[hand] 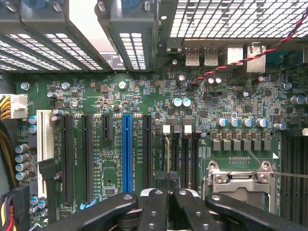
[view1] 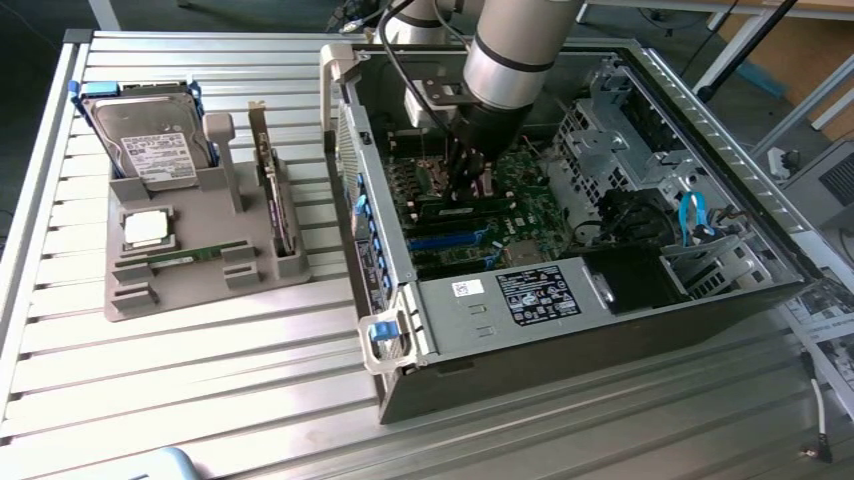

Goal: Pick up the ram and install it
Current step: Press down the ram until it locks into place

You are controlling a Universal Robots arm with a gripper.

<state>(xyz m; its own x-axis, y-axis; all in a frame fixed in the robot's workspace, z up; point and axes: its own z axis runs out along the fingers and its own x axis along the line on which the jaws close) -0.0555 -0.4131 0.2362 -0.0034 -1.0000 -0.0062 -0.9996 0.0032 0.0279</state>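
The gripper (hand: 168, 202) is inside the open computer case (view1: 400, 330), low over the green motherboard (hand: 110, 96). Its black fingers (hand: 155, 211) are pressed together, and between them is the ram, seen only as a thin edge. In the exterior view the gripper (view1: 461, 190) hangs under the grey arm (view1: 514, 50) and reaches down to the board near a long dark slot area. Just ahead of the fingers, in the wrist view, stand the narrow memory slots (hand: 180, 149), and beside them the metal processor socket (hand: 240, 180). On the other side is a blue card slot (hand: 126, 144) between black ones.

Another ram (view1: 187, 256), a thin green stick, lies in the grey holder (view1: 200, 290) on the table (view1: 200, 400), at the exterior view's left, well apart from the gripper. In the same holder are a hard drive (view1: 154, 140), a square silver chip (view1: 147, 228) and an upright dark card (view1: 274, 190).
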